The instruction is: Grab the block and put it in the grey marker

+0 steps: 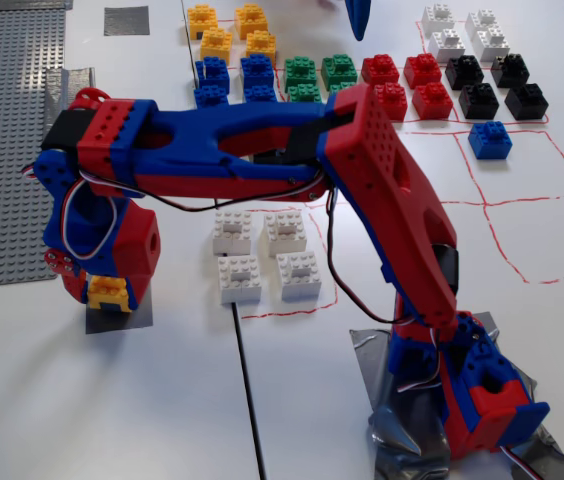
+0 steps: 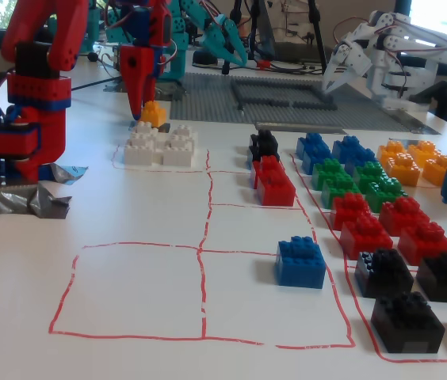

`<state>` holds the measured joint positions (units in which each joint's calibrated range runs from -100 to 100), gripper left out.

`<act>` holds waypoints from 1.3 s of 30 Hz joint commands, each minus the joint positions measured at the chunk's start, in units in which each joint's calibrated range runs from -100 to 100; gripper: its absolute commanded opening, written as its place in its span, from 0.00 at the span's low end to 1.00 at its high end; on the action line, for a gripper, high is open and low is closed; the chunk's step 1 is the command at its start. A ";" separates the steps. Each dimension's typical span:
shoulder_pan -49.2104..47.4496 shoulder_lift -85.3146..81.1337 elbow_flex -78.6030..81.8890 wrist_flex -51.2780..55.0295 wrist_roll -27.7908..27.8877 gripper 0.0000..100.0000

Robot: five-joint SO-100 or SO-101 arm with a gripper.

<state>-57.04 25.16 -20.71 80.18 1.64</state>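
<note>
The orange-yellow block (image 1: 109,292) sits between the fingers of my red-and-blue gripper (image 1: 99,298) at the left of a fixed view. The gripper is shut on it, low over the grey marker (image 1: 122,315), a square tape patch that shows below and to the right of the block. I cannot tell whether the block touches the marker. In the other fixed view the block (image 2: 154,113) hangs slightly tilted beside the downward-pointing gripper (image 2: 139,111), just behind the white bricks; most of the marker is hidden there.
Several white bricks (image 1: 265,256) stand right of the gripper. Rows of coloured bricks (image 1: 334,75) line the far edge, with one blue brick (image 1: 489,140) in the red-lined grid. A grey baseplate (image 1: 2,150) lies at the left. Other robot arms (image 2: 382,55) stand behind.
</note>
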 commanded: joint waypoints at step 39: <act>-0.76 -17.81 4.09 3.84 1.12 0.33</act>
<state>-56.97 13.06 -12.44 82.69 2.32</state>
